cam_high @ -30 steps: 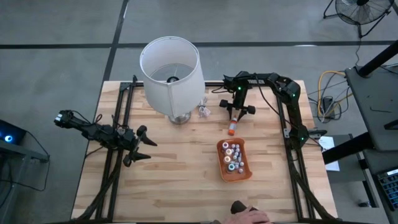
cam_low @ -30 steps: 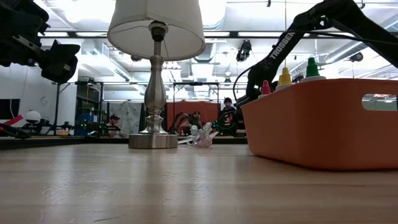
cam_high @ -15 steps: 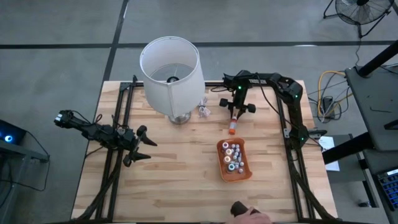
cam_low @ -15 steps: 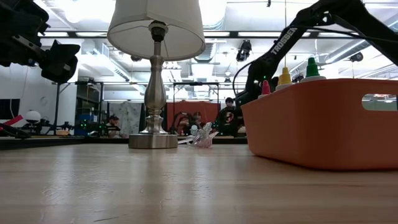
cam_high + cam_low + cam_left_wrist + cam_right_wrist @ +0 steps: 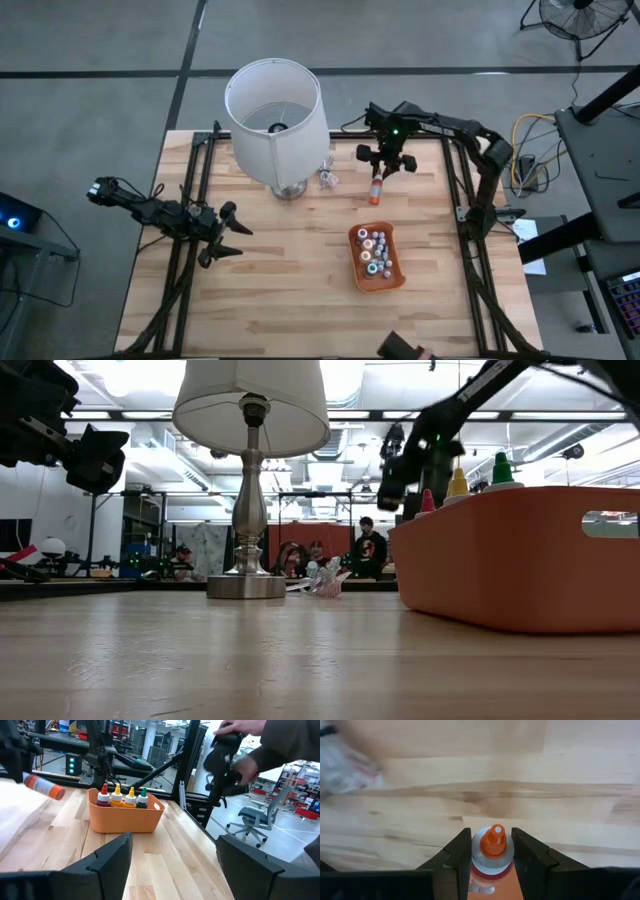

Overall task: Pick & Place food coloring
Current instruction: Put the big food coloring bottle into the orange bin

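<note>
Right gripper (image 5: 378,176) clamped an orange-capped bottle (image 5: 492,851) above the table (image 5: 280,270). Left gripper (image 5: 232,232) waited, fingers spread wide.

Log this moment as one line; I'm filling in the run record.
right gripper: shut on orange-capped bottle, lifted | left gripper: open, idle | orange tray: holds other bottles

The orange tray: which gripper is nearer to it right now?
Right. The right gripper, shut on an orange-capped bottle, is just beyond the tray toward the table's far edge. The left gripper waits well off on the tray's left, open.
</note>
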Motion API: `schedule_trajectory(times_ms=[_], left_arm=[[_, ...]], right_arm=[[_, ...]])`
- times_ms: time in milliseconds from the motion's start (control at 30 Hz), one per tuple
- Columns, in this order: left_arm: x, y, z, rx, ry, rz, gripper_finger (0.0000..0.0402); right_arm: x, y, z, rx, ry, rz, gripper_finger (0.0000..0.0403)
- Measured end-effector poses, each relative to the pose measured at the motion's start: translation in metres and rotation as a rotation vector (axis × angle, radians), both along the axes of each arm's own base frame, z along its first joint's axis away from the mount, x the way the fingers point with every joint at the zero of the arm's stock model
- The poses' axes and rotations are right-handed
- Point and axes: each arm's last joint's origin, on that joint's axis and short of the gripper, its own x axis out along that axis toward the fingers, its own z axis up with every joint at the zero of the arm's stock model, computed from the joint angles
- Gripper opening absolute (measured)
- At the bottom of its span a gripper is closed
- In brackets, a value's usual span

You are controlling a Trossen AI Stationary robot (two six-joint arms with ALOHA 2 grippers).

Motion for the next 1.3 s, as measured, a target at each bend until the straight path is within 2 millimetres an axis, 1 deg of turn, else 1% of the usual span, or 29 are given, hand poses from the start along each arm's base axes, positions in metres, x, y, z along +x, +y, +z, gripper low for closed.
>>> schedule_trajectory(times_ms=[167, 267, 400, 500, 667, 933, 1067, 1300], left_arm=[[0.000, 0.000, 0.000, 0.000, 0.000, 0.000, 0.0259], [0.000, 0.000, 0.000, 0.000, 0.000, 0.000, 0.0258], [0.000, 0.000, 0.000, 0.000, 0.000, 0.000, 0.0258], [0.000, 0.000, 0.000, 0.000, 0.000, 0.000, 0.0258], [0.000, 0.000, 0.000, 0.000, 0.000, 0.000, 0.0259], [0.000, 0.000, 0.000, 0.000, 0.000, 0.000, 0.0258], [0.000, 0.000, 0.000, 0.000, 0.000, 0.000, 0.0259], [0.000, 0.000, 0.000, 0.000, 0.000, 0.000, 0.0258]], right_arm=[[-0.005, 0.017, 0.037, -0.137, -0.038, 0.034, 0.0108], [-0.008, 0.032, 0.059, -0.233, -0.071, 0.087, 0.0107], [-0.008, 0.061, 0.085, -0.357, -0.101, 0.181, 0.0107], [-0.007, 0.084, 0.098, -0.434, -0.125, 0.274, 0.0107], [-0.006, 0.125, 0.114, -0.539, -0.139, 0.405, 0.0107], [-0.008, 0.189, 0.132, -0.640, -0.209, 0.558, 0.0107], [-0.012, 0.225, 0.137, -0.698, -0.239, 0.623, 0.0107], [-0.024, 0.284, 0.141, -0.813, -0.284, 0.705, 0.0107]])
